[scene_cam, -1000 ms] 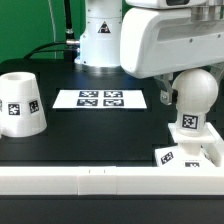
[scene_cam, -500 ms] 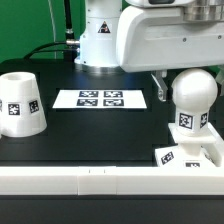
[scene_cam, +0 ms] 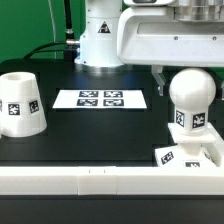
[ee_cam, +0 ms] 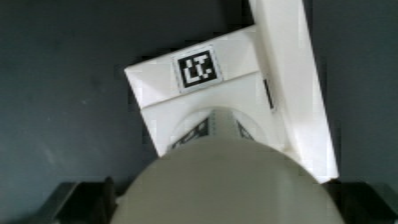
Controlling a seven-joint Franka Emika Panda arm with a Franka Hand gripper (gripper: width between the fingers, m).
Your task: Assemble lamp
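The round white bulb (scene_cam: 190, 98) stands upright with its tagged stem down, right over the low square base (scene_cam: 192, 156) at the exterior view's right. I cannot tell whether the stem is seated in the base. My gripper (scene_cam: 188, 76) comes down from above and is shut on the bulb's ball, with a dark finger (scene_cam: 160, 79) beside it. In the wrist view the bulb (ee_cam: 214, 170) fills the space between the dark fingers (ee_cam: 80, 202), above the base (ee_cam: 196, 70). The cup-shaped shade (scene_cam: 20, 103) stands apart at the exterior view's left.
The marker board (scene_cam: 100, 99) lies flat on the black table between the shade and the bulb. A long white rail (scene_cam: 90, 181) runs along the front edge, touching the base, and also shows in the wrist view (ee_cam: 294, 90). The arm's white pedestal (scene_cam: 100, 35) stands behind.
The bulb has turned about its upright axis over the base and shifted a little to the exterior view's left. The gripper body has stayed at the same height. The shade has not moved.
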